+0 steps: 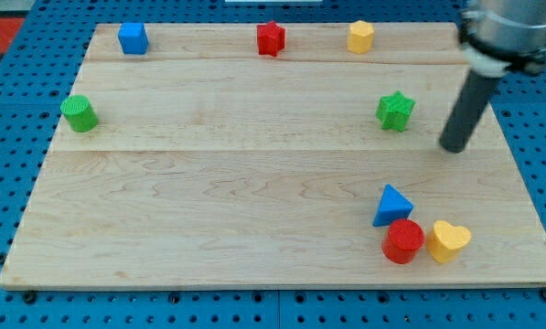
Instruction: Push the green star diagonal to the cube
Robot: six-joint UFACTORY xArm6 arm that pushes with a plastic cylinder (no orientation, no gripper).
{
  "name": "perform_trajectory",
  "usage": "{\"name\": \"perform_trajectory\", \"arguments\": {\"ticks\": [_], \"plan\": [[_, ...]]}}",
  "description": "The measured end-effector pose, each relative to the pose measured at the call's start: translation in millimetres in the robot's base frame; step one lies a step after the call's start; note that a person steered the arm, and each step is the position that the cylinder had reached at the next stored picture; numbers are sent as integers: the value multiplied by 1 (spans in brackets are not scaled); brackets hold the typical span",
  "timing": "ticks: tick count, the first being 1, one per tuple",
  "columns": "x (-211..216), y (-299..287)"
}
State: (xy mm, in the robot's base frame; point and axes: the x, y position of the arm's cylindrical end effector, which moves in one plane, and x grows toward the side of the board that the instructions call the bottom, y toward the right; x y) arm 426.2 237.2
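Note:
The green star (396, 111) lies on the wooden board (254, 183) at the view's right, a little above the middle. The blue cube (133, 38) sits at the view's top left, far from the star. My tip (455, 146) rests on the board just to the right of the star and slightly below it, a short gap apart and not touching it.
A red star-like block (271, 38) and a yellow hexagon block (360, 37) sit along the top edge. A green cylinder (79, 113) is at the left edge. A blue triangle (392, 205), a red cylinder (403, 241) and a yellow heart (450, 240) cluster at the bottom right.

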Motion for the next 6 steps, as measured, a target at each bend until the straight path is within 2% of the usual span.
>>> {"name": "perform_trajectory", "arguments": {"ticks": [1,2,3,4,5,6], "plan": [[-32,-55],[-45,-102],[-74,-78],[-69,-175],[-25,-261],[-8,-274]]}}
